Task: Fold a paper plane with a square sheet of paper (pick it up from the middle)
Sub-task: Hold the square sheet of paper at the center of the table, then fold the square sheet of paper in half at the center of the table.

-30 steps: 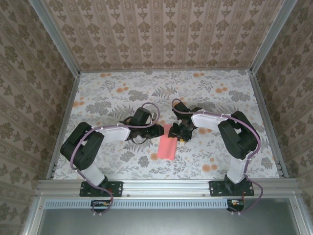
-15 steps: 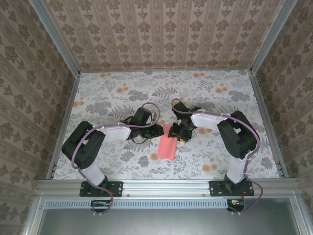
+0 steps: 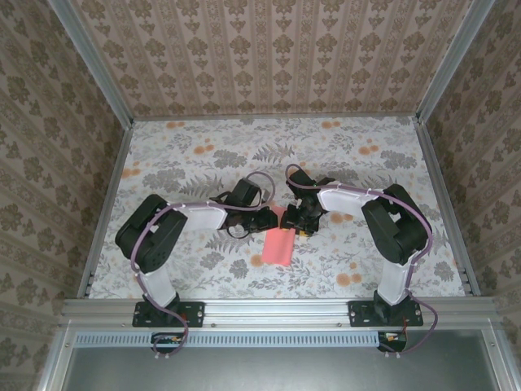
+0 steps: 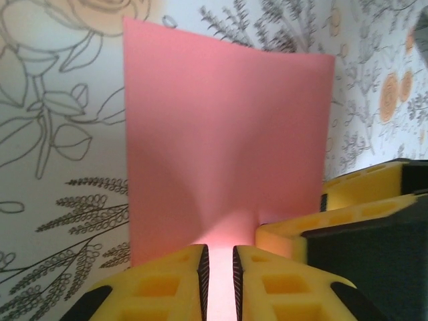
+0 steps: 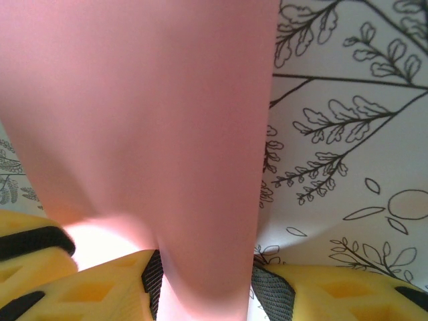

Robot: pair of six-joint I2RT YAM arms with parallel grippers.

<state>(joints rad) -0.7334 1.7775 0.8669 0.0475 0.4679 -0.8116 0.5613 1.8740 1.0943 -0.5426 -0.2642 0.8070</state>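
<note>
Both arms are the same build. Left arm (image 3: 199,216) and right arm (image 3: 350,198): white link shells, chunky rounded black joint housings, white upright off a flat black base plate (image 3: 168,314). A thin purple cable (image 3: 260,174) is routed externally along each arm, with slack loops at wrist and base.

Left gripper (image 4: 219,281): yellow moulded fingers (image 4: 160,284) with square recessed pockets and thin black pads on the inner faces.

Right gripper (image 5: 204,294): the same pocketed yellow fingers (image 5: 93,294), with black ribbed pads. From the left wrist cam its body reads as a matte black block edged in yellow.
</note>
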